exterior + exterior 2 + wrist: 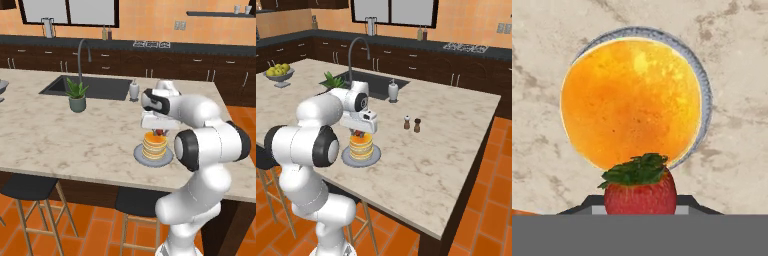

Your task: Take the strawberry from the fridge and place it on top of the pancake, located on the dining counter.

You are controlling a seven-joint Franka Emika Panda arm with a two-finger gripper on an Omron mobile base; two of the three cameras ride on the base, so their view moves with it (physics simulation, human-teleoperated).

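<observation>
The tool (640, 212) has its two dark tips clamped on one strawberry (640, 192), a small glossy red fruit with a ragged green leafy cap, held right above the pancake (632, 102). From the hand camera the pancake is a smooth round golden-orange disc with a paler blotch near the top. From the base cameras it's a short stack with paler edges, sitting on a single round grey plate (704, 95). The plate rests on the beige marbled stone tabletop (60, 135), near its front edge.

Other stuff on the tabletop: one small potted plant (77, 95) with spiky green leaves in a grey-green pot, one white soap bottle (393, 91) by the dark sunken sink (105, 87), two little shakers (411, 123) standing side by side, and one grey bowl of yellow-green fruit (279, 73).
</observation>
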